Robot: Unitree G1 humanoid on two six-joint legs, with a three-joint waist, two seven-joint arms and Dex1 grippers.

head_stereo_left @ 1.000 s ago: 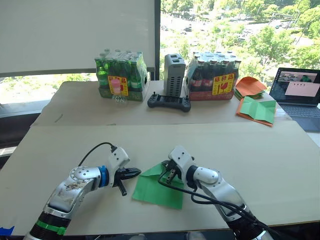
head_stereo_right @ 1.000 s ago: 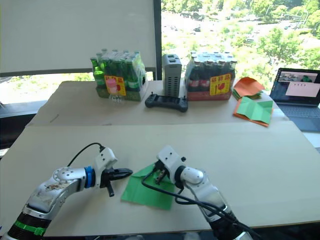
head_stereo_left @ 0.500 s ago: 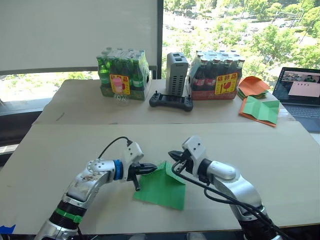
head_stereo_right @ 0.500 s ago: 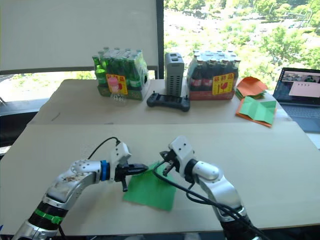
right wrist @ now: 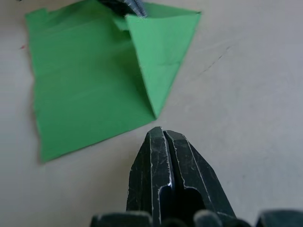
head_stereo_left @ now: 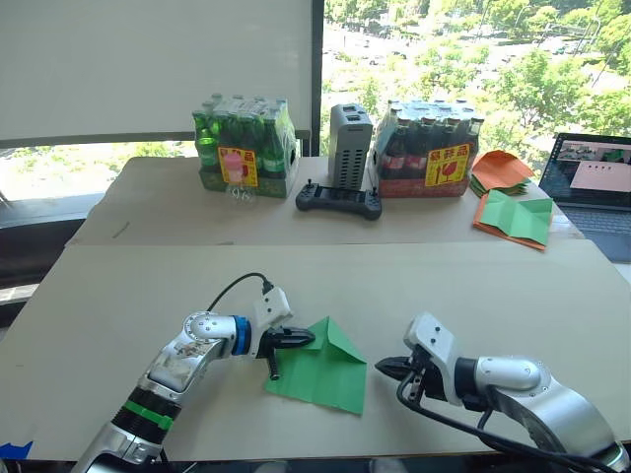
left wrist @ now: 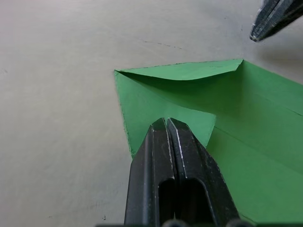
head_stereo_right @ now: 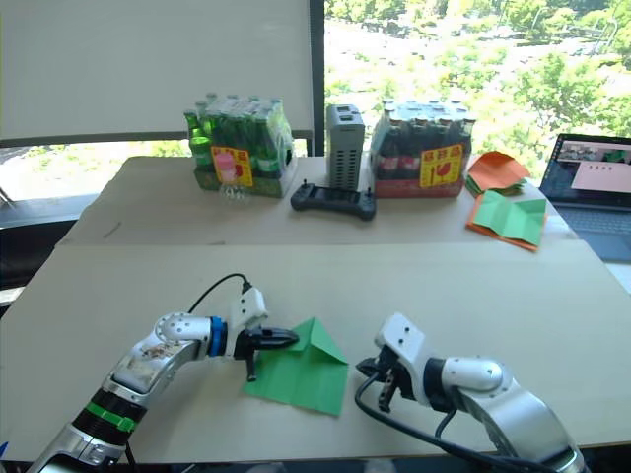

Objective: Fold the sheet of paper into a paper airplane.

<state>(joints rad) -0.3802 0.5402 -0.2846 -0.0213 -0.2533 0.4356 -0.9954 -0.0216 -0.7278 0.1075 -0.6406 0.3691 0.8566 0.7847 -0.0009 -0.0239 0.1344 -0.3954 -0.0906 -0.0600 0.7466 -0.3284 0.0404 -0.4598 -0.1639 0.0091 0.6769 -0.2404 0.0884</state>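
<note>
Closed left hand (head_stereo_left: 304, 339) on creased sheet of paper (head_stereo_left: 320, 367)

Both arms are silver-grey metal with white wrist housings and looping black cables. The left arm carries a blue ring near the wrist and a green band lower down, its casing scuffed. Each hand, left hand (head_stereo_left: 299, 339) and right hand (head_stereo_left: 383, 368), ends in two slim black fingers.

The sheet of paper (head_stereo_left: 320, 368) is showing as thin, matt green paper with crisp creases. The surface (head_stereo_left: 118, 296) is looking like pale, smooth, matt board with faint scuffs. Both the left gripper (left wrist: 166, 124) and the right gripper (right wrist: 162, 133) are showing black, slightly glossy fingers with worn edges.
</note>
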